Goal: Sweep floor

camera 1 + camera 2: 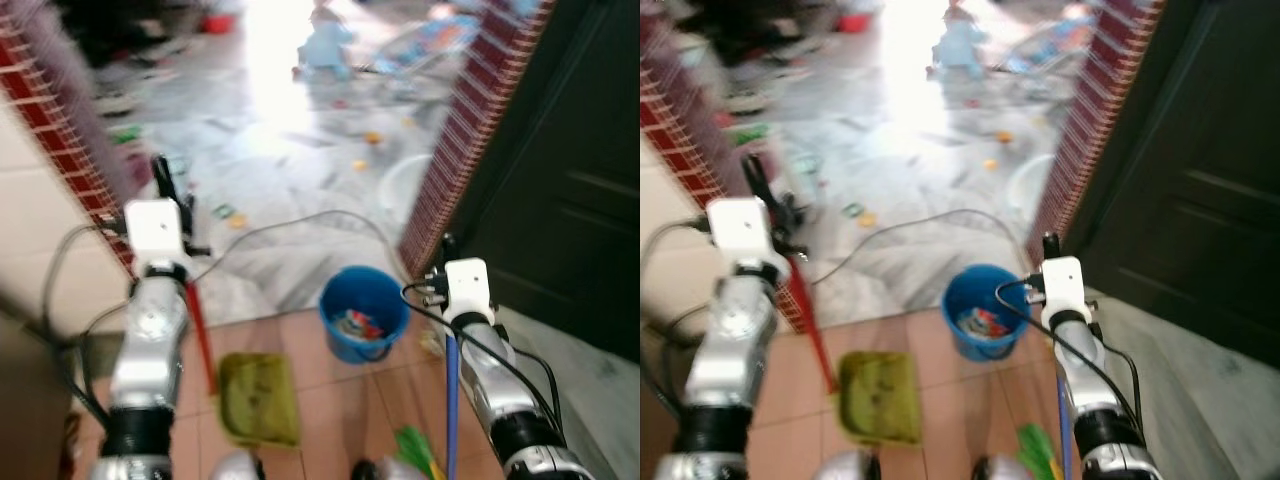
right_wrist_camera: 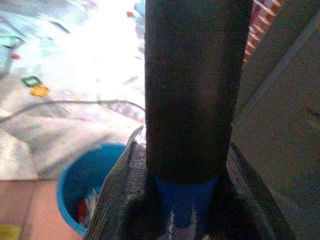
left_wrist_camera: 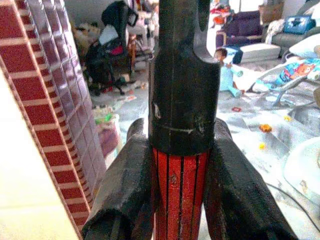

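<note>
Left grip: our left gripper (image 3: pixel 182 200) is clamped around a red handle (image 1: pixel 199 330) capped in black, one black finger (image 3: pixel 125 185) on each side; the shaft runs down to a green dustpan (image 1: pixel 258 397) lying on the terracotta tiles.
Right grip: our right gripper (image 2: pixel 185 200) is clenched on a blue handle (image 1: pixel 451 400) with a black end; below it we see green bristles (image 1: pixel 415 448) near our feet, so we judge this to be the broom.
Floor to sweep: grey marble floor (image 1: pixel 290 160) beyond the tiles, scattered with small bright scraps such as one yellow piece (image 1: pixel 359 165).
Blue bucket (image 1: pixel 363 312): it stands at the edge of the tiles between our two handles, with rubbish inside.
Risk, cable: a thin cable (image 1: pixel 300 220) loops across the marble; a stroke could snag it and drag whatever it leads to.
Risk, bucket: swinging either shaft sideways could knock it over and spill its load.
Risk, wall: the red brick corner (image 1: pixel 60 130) sits close beside our left arm and could catch the handle.
Risk, child: a small figure, blurred but probably a person (image 1: pixel 325 45), sits far back; we should keep clear.
</note>
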Controlling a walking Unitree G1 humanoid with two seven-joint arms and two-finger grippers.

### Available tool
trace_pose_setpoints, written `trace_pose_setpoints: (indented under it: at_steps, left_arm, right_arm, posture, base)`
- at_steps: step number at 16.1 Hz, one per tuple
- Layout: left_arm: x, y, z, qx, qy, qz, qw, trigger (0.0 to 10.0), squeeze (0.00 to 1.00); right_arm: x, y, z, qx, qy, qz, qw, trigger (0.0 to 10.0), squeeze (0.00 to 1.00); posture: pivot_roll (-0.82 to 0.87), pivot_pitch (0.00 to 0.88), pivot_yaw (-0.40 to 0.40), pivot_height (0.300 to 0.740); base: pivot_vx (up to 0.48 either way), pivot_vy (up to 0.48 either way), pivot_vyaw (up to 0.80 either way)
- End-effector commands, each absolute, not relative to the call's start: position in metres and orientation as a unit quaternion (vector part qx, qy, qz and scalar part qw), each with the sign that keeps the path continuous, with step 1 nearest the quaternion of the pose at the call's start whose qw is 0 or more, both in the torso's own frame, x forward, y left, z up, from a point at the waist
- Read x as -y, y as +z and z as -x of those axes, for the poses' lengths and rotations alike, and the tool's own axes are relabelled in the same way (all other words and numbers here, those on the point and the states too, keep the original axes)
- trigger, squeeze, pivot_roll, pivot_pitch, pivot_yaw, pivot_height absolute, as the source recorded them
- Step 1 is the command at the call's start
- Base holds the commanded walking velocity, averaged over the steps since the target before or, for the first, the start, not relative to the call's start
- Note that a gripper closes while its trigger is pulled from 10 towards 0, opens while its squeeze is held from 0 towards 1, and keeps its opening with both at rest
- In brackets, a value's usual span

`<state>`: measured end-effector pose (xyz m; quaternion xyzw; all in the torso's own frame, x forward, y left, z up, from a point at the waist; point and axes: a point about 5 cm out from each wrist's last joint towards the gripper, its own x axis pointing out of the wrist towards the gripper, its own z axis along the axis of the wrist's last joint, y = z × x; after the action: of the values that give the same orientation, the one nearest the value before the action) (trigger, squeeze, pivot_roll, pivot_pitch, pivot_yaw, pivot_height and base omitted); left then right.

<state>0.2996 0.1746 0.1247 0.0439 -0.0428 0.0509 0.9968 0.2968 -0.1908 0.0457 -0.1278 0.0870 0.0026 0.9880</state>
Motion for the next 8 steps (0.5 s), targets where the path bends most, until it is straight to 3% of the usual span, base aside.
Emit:
trace_pose_setpoints:
  at_steps: [1, 8]
  left_arm:
    - [-0.168, 0.135, -0.301, 0.069, 0.037, -0.055, 0.995, 10.0, 0.00]
    - [-0.163, 0.133, -0.300, 0.067, 0.033, -0.036, 0.997, 10.0, 0.00]
  right_arm:
    - [0.187, 0.063, -0.304, -0.045, 0.007, 0.137, 0.989, 10.0, 0.00]
    - [0.180, 0.108, -0.312, 0.074, 0.018, 0.210, 0.975, 10.0, 0.00]
  posture:
    - [-0.06, 0.000, 0.012, 0.740]
    - [-0.06, 0.000, 0.007, 0.740]
  base:
    - [0.000, -0.345, 0.00]
    - [0.000, -0.346, 0.00]
